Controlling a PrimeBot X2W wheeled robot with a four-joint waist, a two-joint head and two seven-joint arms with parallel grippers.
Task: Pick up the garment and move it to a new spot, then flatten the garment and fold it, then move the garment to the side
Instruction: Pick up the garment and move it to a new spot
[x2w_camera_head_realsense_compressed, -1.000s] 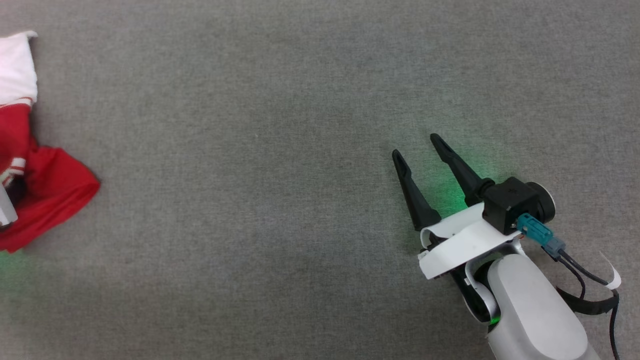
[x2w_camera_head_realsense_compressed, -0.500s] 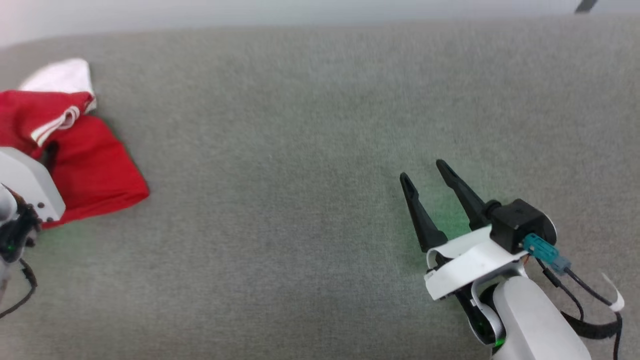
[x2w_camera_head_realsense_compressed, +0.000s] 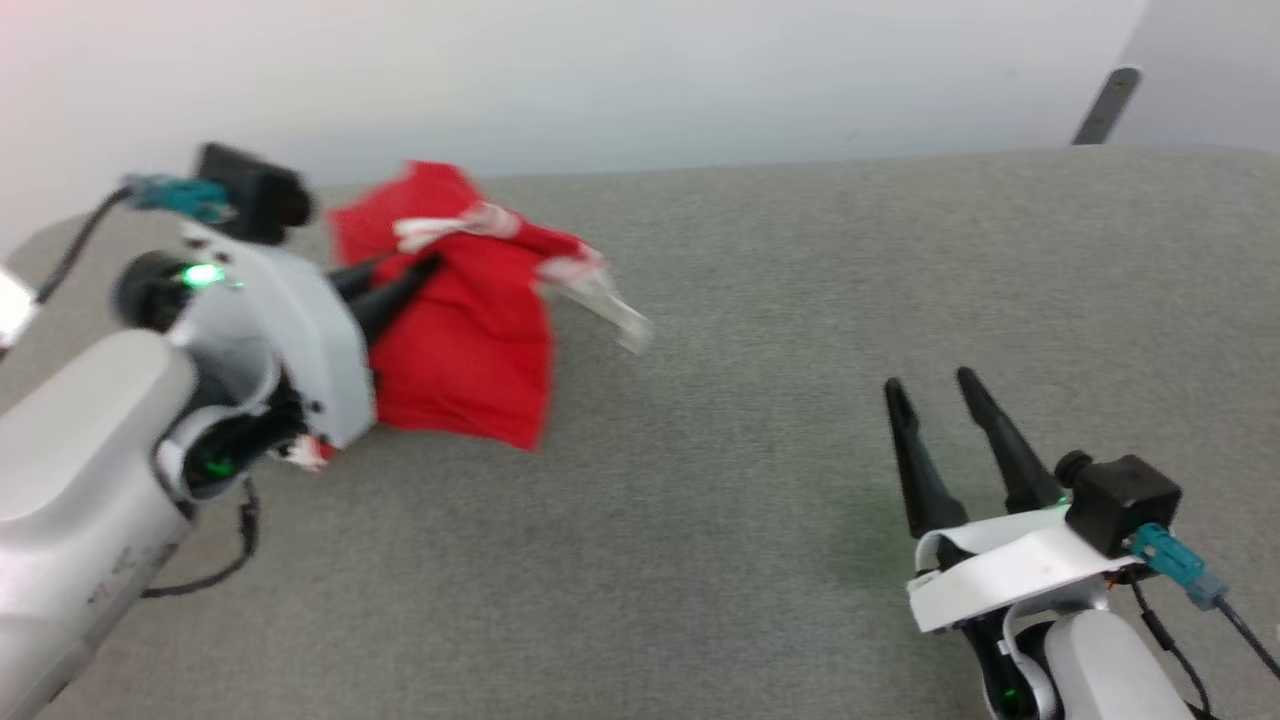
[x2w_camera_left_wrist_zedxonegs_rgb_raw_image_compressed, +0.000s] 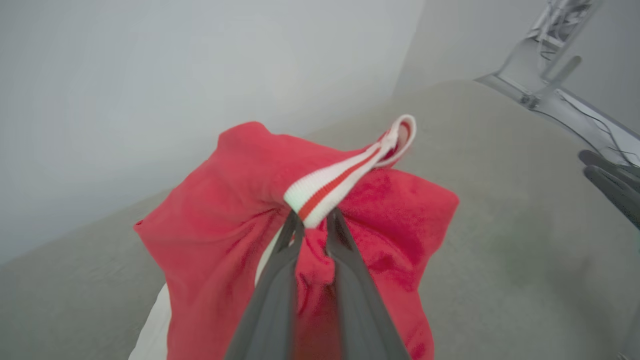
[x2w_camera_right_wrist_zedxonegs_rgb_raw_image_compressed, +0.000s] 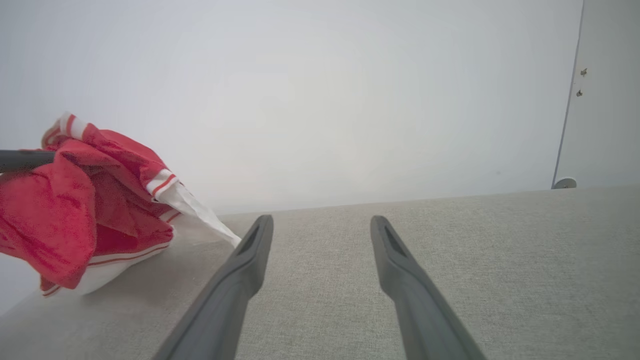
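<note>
Nearest, the right gripper (x2w_camera_head_realsense_compressed: 930, 382) waits over the grey surface (x2w_camera_head_realsense_compressed: 760, 450) with its fingers spread and empty. Further left, the left gripper (x2w_camera_left_wrist_zedxonegs_rgb_raw_image_compressed: 315, 220) has just closed and now pinches a bunched fold of the garment (x2w_camera_head_realsense_compressed: 470, 340), raised near the far edge. The pick-up seems done, so carrying should come next.

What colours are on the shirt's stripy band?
The band is white with a red stripe; left wrist view.
</note>
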